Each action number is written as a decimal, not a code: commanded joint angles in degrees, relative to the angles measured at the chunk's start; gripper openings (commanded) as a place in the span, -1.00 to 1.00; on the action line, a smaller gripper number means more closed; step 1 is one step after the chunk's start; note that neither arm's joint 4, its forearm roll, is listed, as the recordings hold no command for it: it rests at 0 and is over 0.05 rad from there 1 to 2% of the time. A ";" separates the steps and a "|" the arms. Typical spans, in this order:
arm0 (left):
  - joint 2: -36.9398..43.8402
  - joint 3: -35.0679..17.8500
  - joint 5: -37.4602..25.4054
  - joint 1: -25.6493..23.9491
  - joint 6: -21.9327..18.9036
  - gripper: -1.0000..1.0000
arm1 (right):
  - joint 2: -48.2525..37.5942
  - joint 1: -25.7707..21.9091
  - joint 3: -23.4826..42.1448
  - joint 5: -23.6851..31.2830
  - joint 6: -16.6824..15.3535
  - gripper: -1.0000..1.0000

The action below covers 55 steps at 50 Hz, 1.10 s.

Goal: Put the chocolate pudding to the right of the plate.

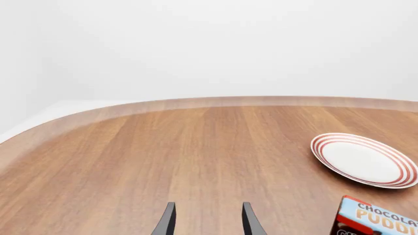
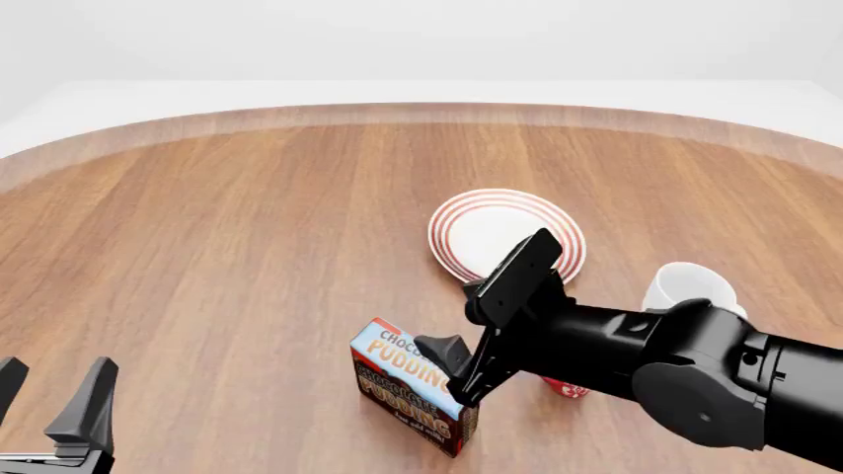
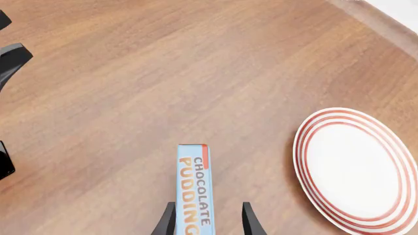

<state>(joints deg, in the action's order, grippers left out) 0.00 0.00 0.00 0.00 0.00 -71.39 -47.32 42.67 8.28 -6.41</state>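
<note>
The chocolate pudding (image 2: 406, 387) stands on the table in front of the plate (image 2: 491, 229) and a little to its left. It also shows in the right wrist view (image 3: 193, 191) and the left wrist view (image 1: 377, 220). My right gripper (image 2: 456, 369) is open and straddles the carton from above. In the right wrist view the right gripper (image 3: 207, 205) has one finger close to the carton's side, with a gap at the other finger. My left gripper (image 2: 53, 383) is open and empty at the near left, far from both. The plate is bare in the right wrist view (image 3: 353, 171) and the left wrist view (image 1: 365, 159).
A white mug (image 2: 690, 289) stands right of the plate. A red patterned mug (image 2: 570, 388) is mostly hidden behind my right arm, just right of the carton. The left arm's fingers (image 3: 13, 58) show at the right wrist view's edge. Bare wood lies to the left.
</note>
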 commanded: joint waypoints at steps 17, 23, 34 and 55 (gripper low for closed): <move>0.00 0.00 0.00 0.00 0.00 1.00 | -3.15 -1.68 -1.80 -3.15 2.26 1.00; 0.00 0.00 0.00 0.00 0.00 1.00 | -3.51 -1.86 -2.36 -3.69 2.76 1.00; 0.00 0.00 0.00 0.00 0.00 1.00 | -5.42 -1.84 -3.83 -5.89 3.51 1.00; 0.00 0.00 0.00 0.00 0.00 1.00 | -8.35 -0.80 -5.72 -8.85 4.30 1.00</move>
<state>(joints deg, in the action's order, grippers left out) 0.00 0.00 0.00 0.00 0.00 -78.24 -48.55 37.73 0.81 -2.41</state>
